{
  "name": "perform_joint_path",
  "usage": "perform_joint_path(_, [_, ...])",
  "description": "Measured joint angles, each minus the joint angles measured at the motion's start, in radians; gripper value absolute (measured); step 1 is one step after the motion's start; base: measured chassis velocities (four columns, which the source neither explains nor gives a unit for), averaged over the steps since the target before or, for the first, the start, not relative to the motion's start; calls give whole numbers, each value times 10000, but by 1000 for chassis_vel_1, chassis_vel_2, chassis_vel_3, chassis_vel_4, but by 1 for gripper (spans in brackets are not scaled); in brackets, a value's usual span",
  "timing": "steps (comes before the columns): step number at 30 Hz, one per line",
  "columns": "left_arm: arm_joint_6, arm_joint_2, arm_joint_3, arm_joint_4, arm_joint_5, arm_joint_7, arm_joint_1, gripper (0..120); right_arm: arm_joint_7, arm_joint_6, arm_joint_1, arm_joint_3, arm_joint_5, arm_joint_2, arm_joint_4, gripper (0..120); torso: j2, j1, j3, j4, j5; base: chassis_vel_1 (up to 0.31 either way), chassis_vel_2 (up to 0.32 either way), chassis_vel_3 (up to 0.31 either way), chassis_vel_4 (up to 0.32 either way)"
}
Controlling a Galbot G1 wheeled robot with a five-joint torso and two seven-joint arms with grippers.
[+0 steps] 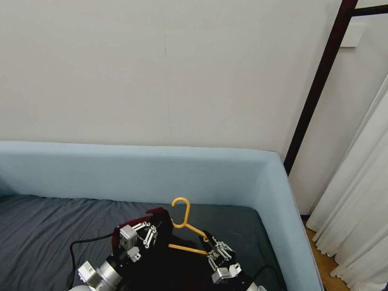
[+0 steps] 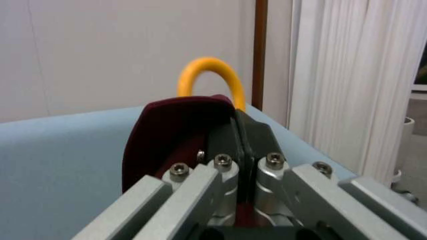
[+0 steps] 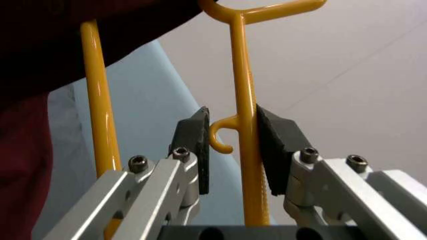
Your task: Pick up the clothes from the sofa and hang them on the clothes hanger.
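Head view: my left end effector (image 1: 145, 233) is just left of the yellow hanger (image 1: 182, 213), closed on the dark red garment (image 1: 157, 213). My right end effector (image 1: 218, 250) is just right of the hanger, below its hook, gripping its sloping arm. The hanger stands upright over the sofa (image 1: 151, 170) seat, with the garment touching its left side.

Left wrist view: the pads are pressed together on a fold of the garment, and the hanger hook rises right behind the cloth.

Right wrist view: the pads flank the hanger's thin bar at its small notch hook, one pad touching it. The garment hangs over the hanger's other arm.

Judgement: I'm seating the cloth on the hanger. The right grip needs to be firm, since the thin bar could twist. The left should draw the cloth along the hanger arm and let go only once it's seated.
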Motion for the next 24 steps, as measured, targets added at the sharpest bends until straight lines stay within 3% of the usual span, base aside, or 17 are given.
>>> perform_joint_path(15, [-486, -87, 151, 506, 365, 738, 120, 0, 24, 687, 500, -123, 474, 388, -118, 22, 0, 0, 0, 0, 0, 0, 0, 0, 0])
perform_joint_path(20, [-1075, -192, 171, 716, 403, 766, 81, 0, 33, 650, 357, -197, 924, 384, 239, 22, 0, 1, 0, -1, 0, 0, 0, 0, 0])
perform_joint_path(24, [-1754, -190, -9, 863, 440, 1065, 108, 14, 41, 571, 291, -125, 1044, 346, 308, 22, 0, 0, 0, 0, 0, 0, 0, 0, 0])
